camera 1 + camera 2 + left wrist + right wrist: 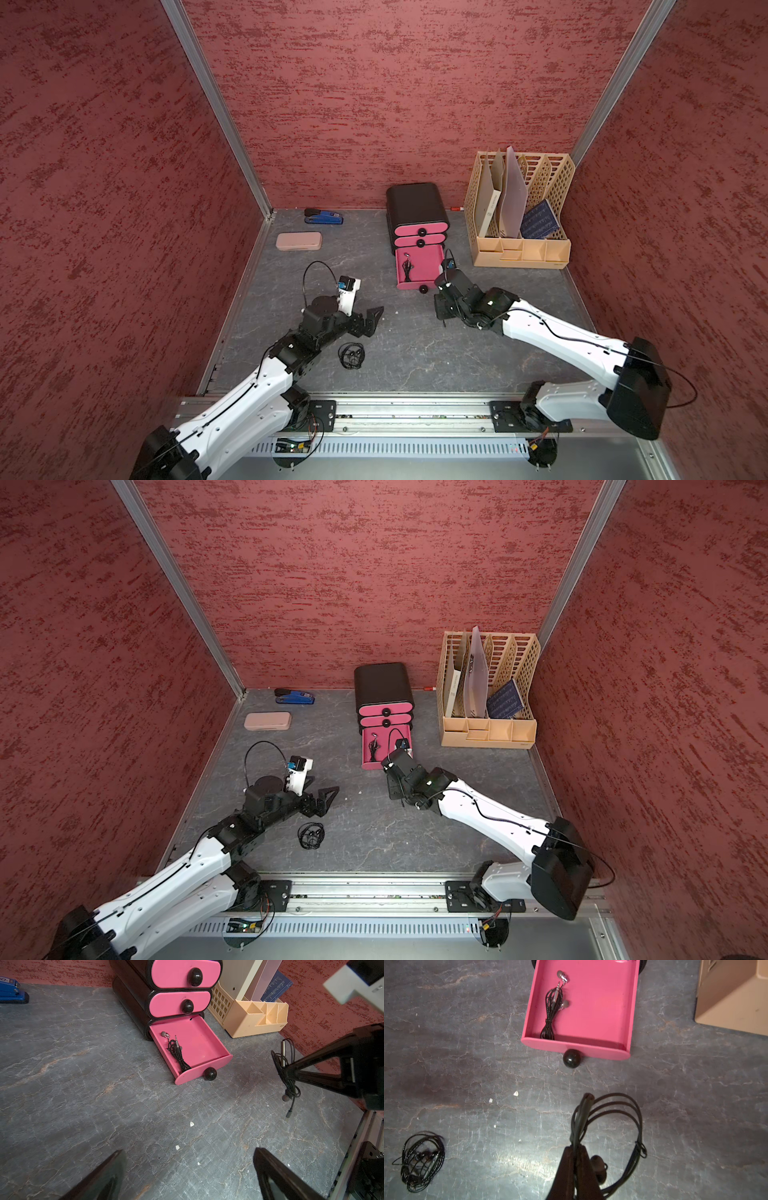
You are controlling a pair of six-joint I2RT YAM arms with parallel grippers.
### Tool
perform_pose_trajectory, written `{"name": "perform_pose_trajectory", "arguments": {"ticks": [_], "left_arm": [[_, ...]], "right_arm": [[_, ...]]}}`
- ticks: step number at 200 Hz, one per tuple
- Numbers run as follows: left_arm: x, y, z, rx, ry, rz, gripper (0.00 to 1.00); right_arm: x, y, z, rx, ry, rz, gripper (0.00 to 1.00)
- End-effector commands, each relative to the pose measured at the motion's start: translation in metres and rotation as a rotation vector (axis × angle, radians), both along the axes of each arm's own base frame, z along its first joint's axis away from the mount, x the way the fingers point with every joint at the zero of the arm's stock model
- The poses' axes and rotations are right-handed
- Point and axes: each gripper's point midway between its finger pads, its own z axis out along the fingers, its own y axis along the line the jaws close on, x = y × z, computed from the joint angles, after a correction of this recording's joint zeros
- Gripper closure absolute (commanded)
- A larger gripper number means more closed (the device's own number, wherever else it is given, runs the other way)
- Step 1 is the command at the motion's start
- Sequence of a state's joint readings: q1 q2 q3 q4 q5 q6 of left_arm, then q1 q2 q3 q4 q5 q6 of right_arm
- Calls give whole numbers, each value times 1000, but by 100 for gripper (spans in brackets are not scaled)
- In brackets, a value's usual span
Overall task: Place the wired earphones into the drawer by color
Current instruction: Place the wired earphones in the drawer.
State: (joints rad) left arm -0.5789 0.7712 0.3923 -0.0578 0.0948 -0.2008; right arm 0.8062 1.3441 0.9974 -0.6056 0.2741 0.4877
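Grey marble table (415, 361), red walls. Chest (415, 203) at the back: top two pink drawers shut, bottom drawer (577, 1044) stands out open, so I judge it's the one taking black sets. One black set (552, 1012) lies in it along one side wall, leaving most of the floor free for more.

My right gripper (576, 1149) is pressed together on a second black set (598, 1164). It pinches the coil at one edge, so loops, bud and plug hang free below the tips. It hangs over the table just short of the drawer's knob (572, 1058), not over the drawer yet. I read this as the carry, with the drop next. The dangling plug could catch the front wall.

My left gripper (190, 1153) is spread wide, holding nothing, pointing toward the chest. A third black set (352, 355) lies coiled on the table right by the left arm, likely its next pick. No red or white sets in view.
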Motion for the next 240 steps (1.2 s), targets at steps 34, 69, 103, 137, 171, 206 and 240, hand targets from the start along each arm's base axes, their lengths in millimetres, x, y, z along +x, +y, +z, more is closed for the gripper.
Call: {"name": "perform_pose_trajectory", "arguments": {"ticks": [34, 69, 103, 137, 171, 206, 240], "left_arm": [[1, 0, 2, 3, -33, -4, 0], [1, 0, 2, 1, -33, -3, 0], [1, 1, 2, 7, -34, 0, 0], [2, 1, 2, 9, -36, 4, 0], [3, 2, 1, 12, -36, 7, 0], [3, 1, 0, 14, -33, 6, 0], [3, 2, 1, 14, -35, 6, 0]], "right_arm": [[51, 13, 23, 77, -131, -13, 97], [82, 16, 22, 127, -161, -44, 97], [110, 20, 23, 189, -185, -63, 97], [134, 26, 19, 225, -196, -80, 97], [152, 29, 11, 253, -194, -101, 97], [165, 27, 0, 273, -189, -130, 97], [174, 23, -8, 290, -187, -155, 97]]}}
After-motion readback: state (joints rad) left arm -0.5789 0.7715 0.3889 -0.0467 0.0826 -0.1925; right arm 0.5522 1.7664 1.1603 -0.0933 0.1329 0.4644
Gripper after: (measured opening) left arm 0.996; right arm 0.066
